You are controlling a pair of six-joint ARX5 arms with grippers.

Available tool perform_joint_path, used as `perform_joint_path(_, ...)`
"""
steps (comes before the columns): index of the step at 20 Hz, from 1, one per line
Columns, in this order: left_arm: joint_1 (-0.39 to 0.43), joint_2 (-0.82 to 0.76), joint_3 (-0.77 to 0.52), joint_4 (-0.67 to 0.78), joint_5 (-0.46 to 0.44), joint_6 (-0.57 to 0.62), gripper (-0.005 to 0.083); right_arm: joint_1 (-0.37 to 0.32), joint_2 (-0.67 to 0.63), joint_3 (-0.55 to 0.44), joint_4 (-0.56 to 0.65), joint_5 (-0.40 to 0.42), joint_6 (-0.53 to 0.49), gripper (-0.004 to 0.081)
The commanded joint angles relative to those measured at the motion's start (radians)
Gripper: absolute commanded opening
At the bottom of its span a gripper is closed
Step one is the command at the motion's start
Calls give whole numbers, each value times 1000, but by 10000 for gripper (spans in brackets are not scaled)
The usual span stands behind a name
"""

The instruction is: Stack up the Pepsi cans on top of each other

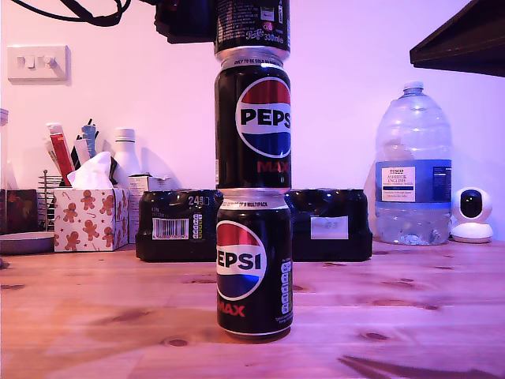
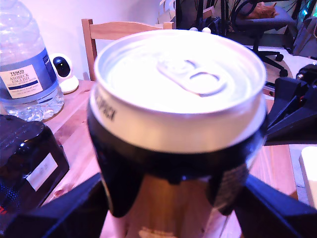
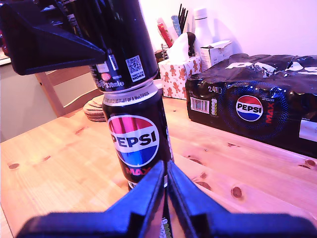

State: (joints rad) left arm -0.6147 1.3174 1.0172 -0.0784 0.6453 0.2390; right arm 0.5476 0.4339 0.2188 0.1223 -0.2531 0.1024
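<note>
Progress: two Pepsi Max cans were already stacked on the wooden table (image 1: 95, 316); the third one was at the top of the tower, so I judged the task as nearly done.
Left to do: to let go of the top can (image 1: 252, 25) and to draw the arms away without shaking the tower. Whether this can sat fully on the one below, I could not tell.
Bottom can (image 1: 254, 264): upright on the table, near the middle of the exterior view, in front of the shrink-wrapped multipack (image 1: 177, 225).
Middle can (image 1: 253, 118): upright on the bottom can, rims in line.
My first gripper (image 2: 178, 198): it held the top can (image 2: 178, 124) around the body, below the silver rim.
My second gripper (image 3: 166, 198): fingers drawn almost together, nothing between them, pointing at the tower from just beside it.
Look of the cans: black, with silver rims, a round red-white-blue logo and red "MAX" letters; no dents visible.
</note>
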Motion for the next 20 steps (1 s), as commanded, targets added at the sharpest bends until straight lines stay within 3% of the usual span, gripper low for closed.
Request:
perform_joint_path(1,-3,18,-1,8,1,-6,465,3,0,4,8,-3,-5,-13)
perform_joint_path(11,-3,18,-1,-11,2,-15,471,3,0,5,8,-3,-5,-13)
perform_joint_path(15,-3,18,-1,-11,1,-14,606,3,0,5,8,-3,-5,-13)
perform_joint_path(20,-3,18,-1,-10,1,-15,667,3,0,6,7,-3,-5,-13)
